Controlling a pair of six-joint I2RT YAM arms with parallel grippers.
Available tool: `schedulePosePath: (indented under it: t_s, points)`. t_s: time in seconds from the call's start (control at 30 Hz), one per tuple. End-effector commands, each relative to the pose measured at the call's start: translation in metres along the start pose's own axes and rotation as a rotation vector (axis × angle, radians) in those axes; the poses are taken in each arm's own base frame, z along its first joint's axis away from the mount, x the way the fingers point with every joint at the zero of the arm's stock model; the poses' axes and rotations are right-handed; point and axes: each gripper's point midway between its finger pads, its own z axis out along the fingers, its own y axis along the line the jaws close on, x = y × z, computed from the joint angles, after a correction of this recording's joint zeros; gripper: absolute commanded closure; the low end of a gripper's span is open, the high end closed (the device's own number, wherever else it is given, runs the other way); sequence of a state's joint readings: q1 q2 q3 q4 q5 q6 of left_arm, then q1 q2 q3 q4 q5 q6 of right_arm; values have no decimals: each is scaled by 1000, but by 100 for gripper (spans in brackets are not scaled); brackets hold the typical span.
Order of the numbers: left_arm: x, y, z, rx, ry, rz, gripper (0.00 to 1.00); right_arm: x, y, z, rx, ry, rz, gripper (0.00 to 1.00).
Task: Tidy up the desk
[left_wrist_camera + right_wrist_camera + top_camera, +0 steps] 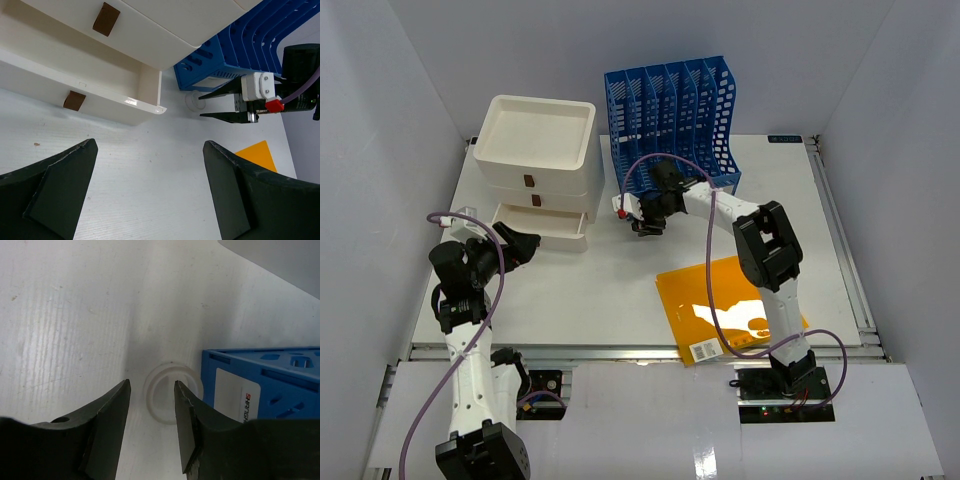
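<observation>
1. So the desk [620, 300] is the big white top that everything sits on. It's nowhere near tidied yet, going by what's lying loose.
2. A drawer unit [540, 150] is parked at the far left corner with its bottom drawer [545, 225] pulled out. A blue file rack [670, 110] is set against the far edge, roughly mid-width. An orange folder [720, 300] is left flat by the near edge, right of centre.
3. The step in hand looks like a pickup: the right gripper [151, 390] is lowered over a small white ring [170, 371], which lies just beside the rack's near left corner.
4. Its jaws are narrowed but not clamped. Gaps can be seen either side of the ring's wall, so nothing is grasped.
5. The left gripper [150, 145] is spread wide with nothing in it, held over bare desk in front of the open drawer.
6. Next, probably, the ring's wall has to be pinched squarely without the rack being bumped, then lifted. The open drawer seems the likely spot, but that's a guess.
</observation>
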State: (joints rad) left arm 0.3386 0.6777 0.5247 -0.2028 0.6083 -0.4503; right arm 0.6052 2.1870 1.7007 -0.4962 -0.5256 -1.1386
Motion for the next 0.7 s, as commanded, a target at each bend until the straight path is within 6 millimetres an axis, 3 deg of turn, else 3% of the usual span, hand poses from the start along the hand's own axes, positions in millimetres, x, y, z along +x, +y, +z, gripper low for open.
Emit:
schedulePosePath:
  t_s: [0.0,0.17,0.33,0.43,0.53,0.67]
  points:
    - [-10,-3,-3,-2,-31,19,2,9,-9,7,19,25,14,53]
    - [-9,-2,-2,-3,-25,16,2,19,-5,13,7,41,42,56]
    - [-10,-3,-3,-2,-30,20,2,21,1,10,-4,42,51,66]
    - [-10,-3,-3,0,-30,19,2,20,13,8,-40,35,62,73]
    - [-9,-4,-3,4,-27,19,2,15,32,4,-98,13,87,92]
    - [-11,-5,-4,5,-38,24,2,-5,55,-3,-146,-21,82,92]
